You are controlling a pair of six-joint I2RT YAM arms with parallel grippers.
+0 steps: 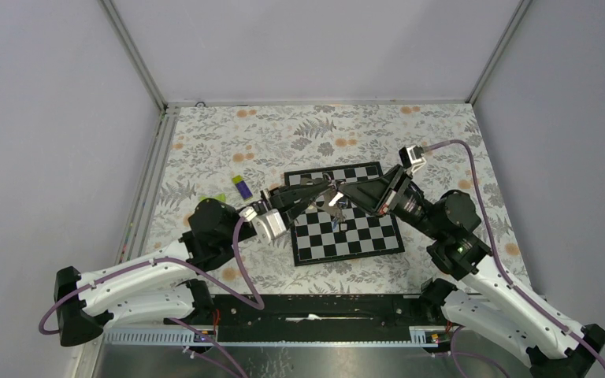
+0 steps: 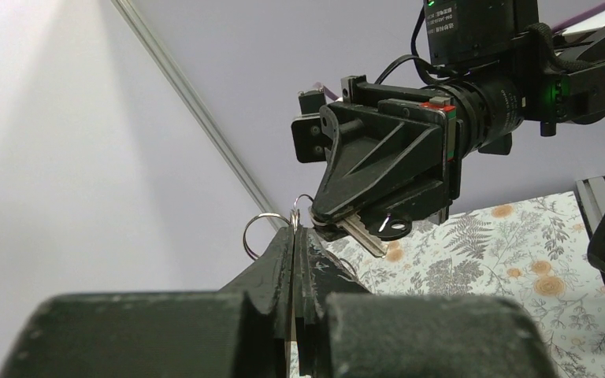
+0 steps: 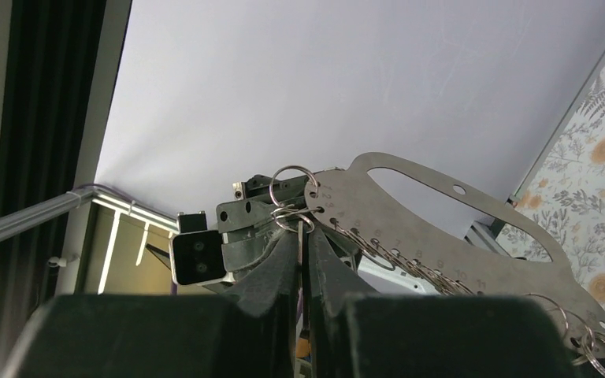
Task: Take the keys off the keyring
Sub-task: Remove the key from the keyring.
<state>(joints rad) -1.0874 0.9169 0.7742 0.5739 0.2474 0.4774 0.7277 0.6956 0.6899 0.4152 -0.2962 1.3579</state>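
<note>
Over the chessboard (image 1: pixel 362 236), off the surface (image 1: pixel 228 150), we see the left end effector (image 2: pixel 295 233) pinched together on the keyring (image 2: pixel 245 233), a thin wire loop; beside it, a silvery key (image 2: pixel 365 235) sits clamped in the right end effector (image 2: pixel 324 223).

Pale grey walls (image 1: pixel 307 47) rise behind and on both sides of the table (image 1: pixel 220 142) with its flowered cloth, metal posts (image 1: pixel 135 55) standing at its far corners.
</note>
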